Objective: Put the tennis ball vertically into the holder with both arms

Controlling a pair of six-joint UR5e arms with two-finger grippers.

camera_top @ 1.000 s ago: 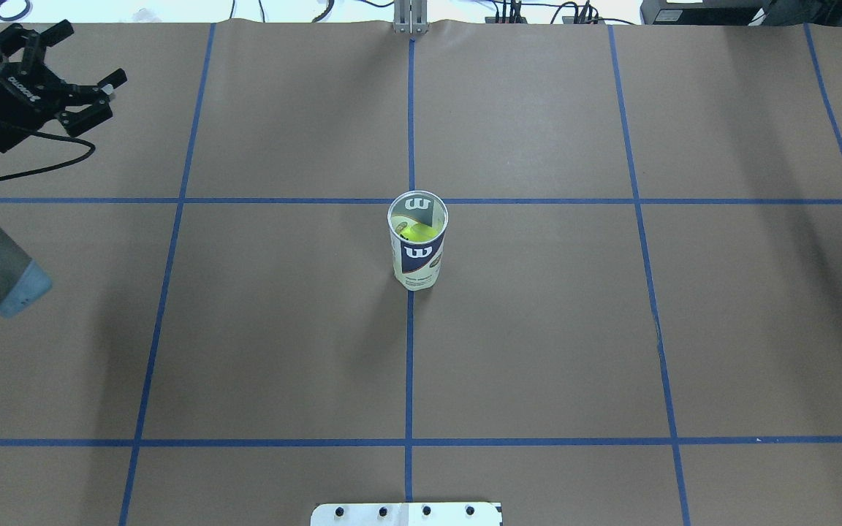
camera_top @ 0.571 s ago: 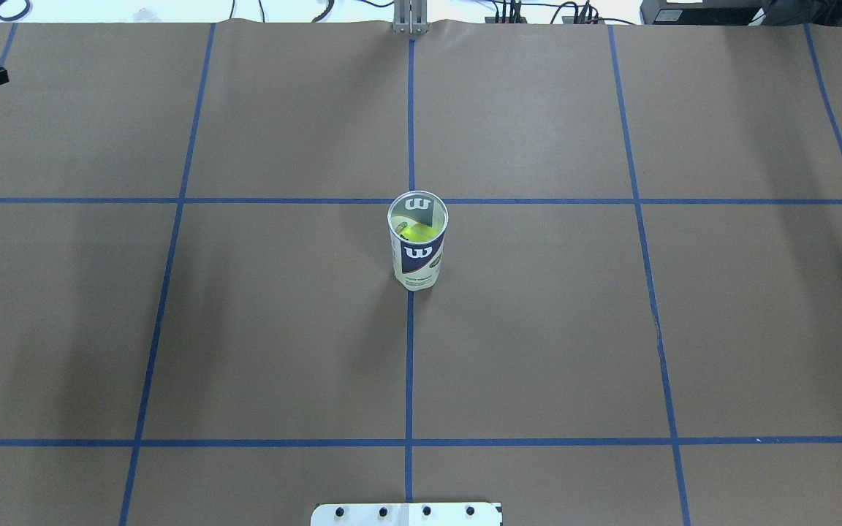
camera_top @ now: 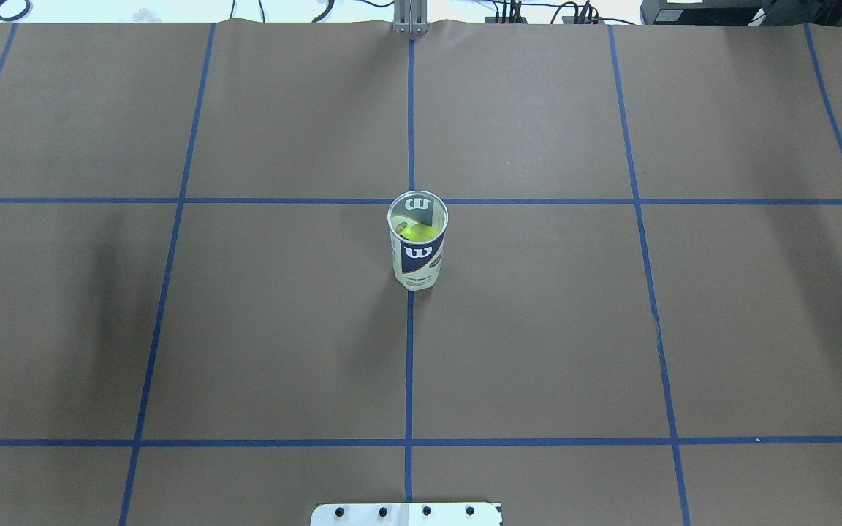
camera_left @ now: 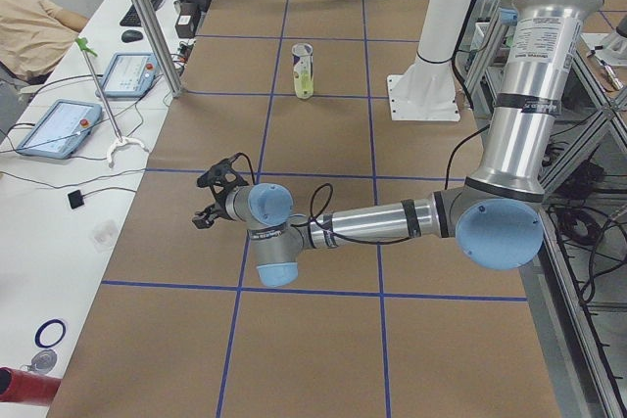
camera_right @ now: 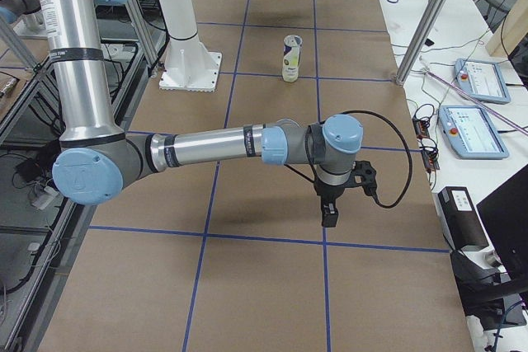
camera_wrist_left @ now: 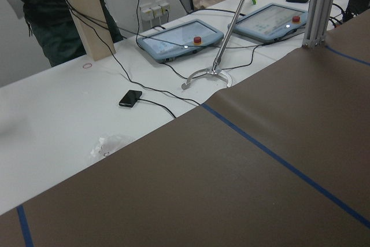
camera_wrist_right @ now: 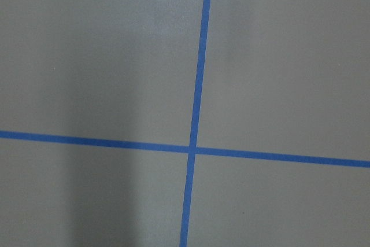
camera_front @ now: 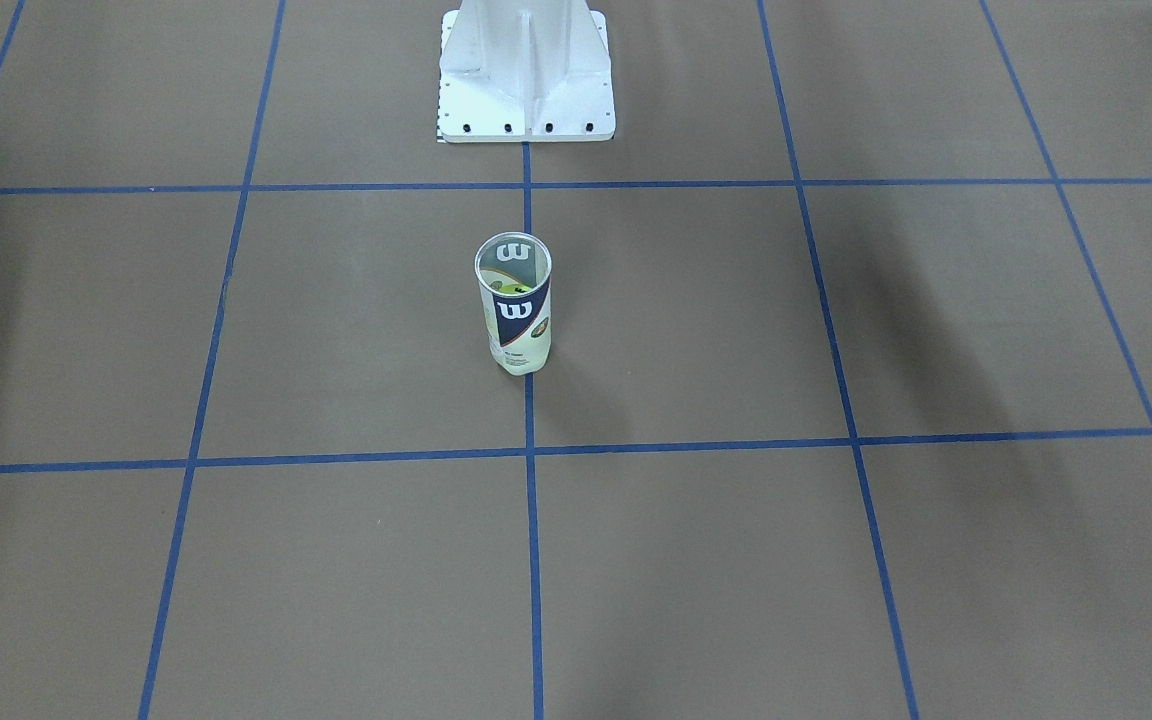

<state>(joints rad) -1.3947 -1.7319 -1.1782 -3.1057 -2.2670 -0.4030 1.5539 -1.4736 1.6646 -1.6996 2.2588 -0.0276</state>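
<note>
The holder (camera_top: 419,256), a clear can with a white and navy "W" label, stands upright at the table's centre, open end up. It also shows in the front-facing view (camera_front: 516,315) and both side views (camera_left: 304,70) (camera_right: 290,58). A yellow-green tennis ball (camera_top: 416,232) sits inside it. My left gripper (camera_left: 203,201) hovers low near the table's left end, far from the holder; it is open. My right gripper (camera_right: 330,216) hangs over the right end, pointing down; it is open. Neither gripper shows in the overhead view.
The white pedestal base (camera_front: 526,70) stands at the robot's side of the table. Blue tape lines cross the brown table cover (camera_top: 538,329). A bench with tablets (camera_left: 59,129) (camera_right: 474,129), cables and an aluminium post runs along the table's far side.
My left arm and gripper have withdrawn to the left and left the overhead view. The holder and ball have not moved.
</note>
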